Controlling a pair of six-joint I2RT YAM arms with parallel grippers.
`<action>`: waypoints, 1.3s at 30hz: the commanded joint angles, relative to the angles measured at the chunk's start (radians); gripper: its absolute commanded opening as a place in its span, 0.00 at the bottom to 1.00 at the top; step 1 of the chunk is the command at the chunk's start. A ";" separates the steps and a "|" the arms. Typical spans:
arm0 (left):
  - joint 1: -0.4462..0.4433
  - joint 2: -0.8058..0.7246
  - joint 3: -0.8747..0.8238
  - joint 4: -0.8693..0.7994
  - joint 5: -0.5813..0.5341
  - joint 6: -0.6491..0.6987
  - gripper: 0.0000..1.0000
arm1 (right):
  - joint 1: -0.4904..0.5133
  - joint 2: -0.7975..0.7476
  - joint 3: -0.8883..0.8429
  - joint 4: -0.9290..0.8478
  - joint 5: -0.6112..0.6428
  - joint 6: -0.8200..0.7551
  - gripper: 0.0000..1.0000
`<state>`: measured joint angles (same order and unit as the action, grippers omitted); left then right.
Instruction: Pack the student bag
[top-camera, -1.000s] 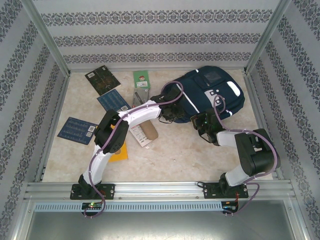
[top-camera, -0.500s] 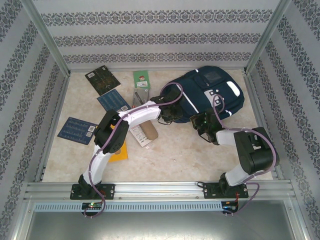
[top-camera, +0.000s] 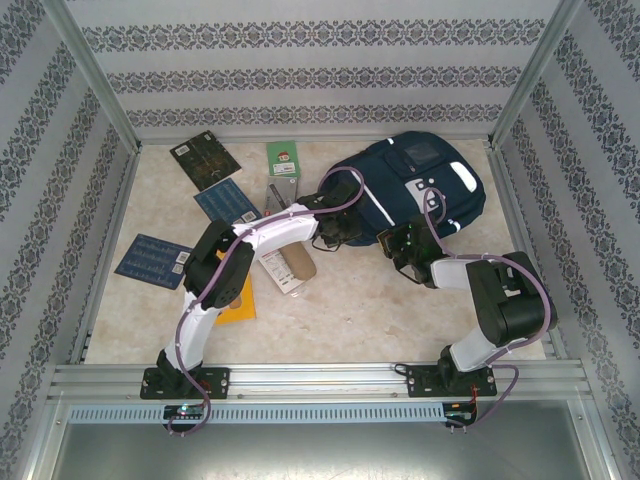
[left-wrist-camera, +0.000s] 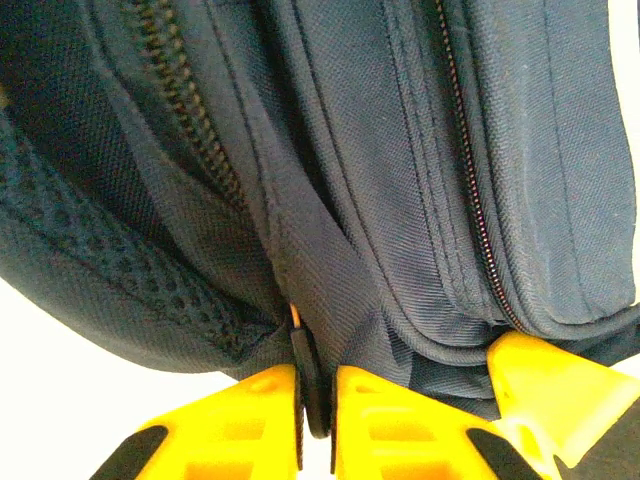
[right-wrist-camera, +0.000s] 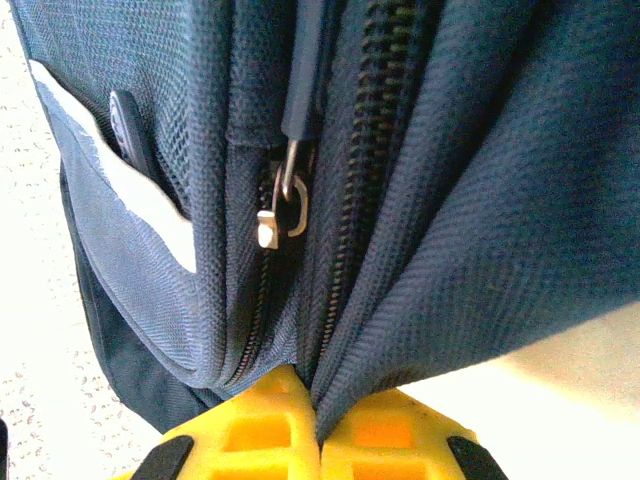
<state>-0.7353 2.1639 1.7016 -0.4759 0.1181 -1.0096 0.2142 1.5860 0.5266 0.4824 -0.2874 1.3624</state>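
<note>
on student bag (top-camera: 398, 188), tight jaws

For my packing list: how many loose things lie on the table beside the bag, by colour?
Blue: 2 (upper blue pad, left blue pad)
Black: 1 (black pad)
Green: 1 (green packet)
Grey: 1 (grey item)
Beige: 1 (beige box)
Yellow: 1 (yellow item)
White: 1 (white packet)
Total: 8
</note>
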 joint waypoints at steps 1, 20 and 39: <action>0.019 -0.042 -0.025 -0.072 -0.029 0.036 0.05 | 0.007 0.014 0.030 0.027 -0.012 -0.021 0.00; 0.111 -0.097 -0.089 -0.184 -0.045 0.275 0.00 | -0.105 -0.037 0.063 -0.157 -0.107 -0.184 0.00; 0.122 -0.128 -0.102 -0.022 0.198 0.492 0.25 | -0.148 -0.090 0.093 -0.318 -0.163 -0.332 0.00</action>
<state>-0.6029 2.0762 1.6188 -0.5896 0.2020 -0.5411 0.0673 1.5135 0.6025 0.1844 -0.4282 1.0714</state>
